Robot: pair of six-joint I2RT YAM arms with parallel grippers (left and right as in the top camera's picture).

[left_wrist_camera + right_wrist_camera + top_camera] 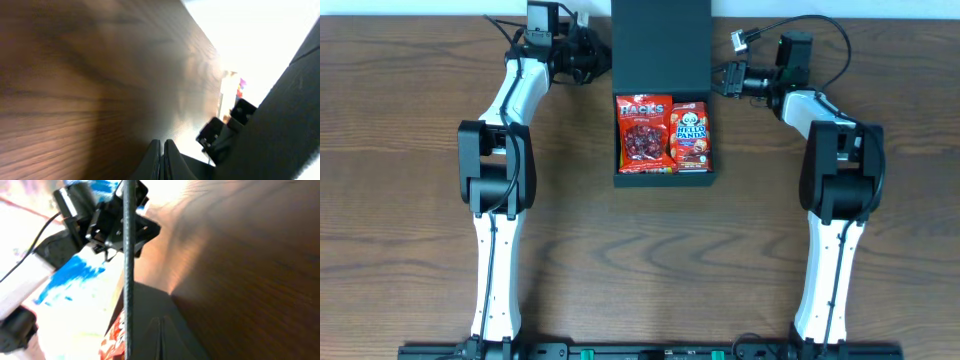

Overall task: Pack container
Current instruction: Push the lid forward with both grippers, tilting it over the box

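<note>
The container [660,40] is a dark square box at the table's far middle, its flap lid laid open toward the back. Its base [665,181] holds a red Hacks pack [643,133] beside a red Hello Panda pack [690,136]. My left gripper [603,62] is shut and empty beside the lid's left edge; its closed fingers [156,161] show over the wood, with the dark lid [290,120] to the right. My right gripper [718,80] is shut and empty by the box's right side, its fingers [155,341] against the dark wall [150,302].
A brown wooden table [420,200] spreads around the box. Both white arms reach in from the front edge, left [495,170] and right [835,180]. Cables trail behind the right wrist [760,35]. The left arm's wrist [112,220] appears in the right wrist view.
</note>
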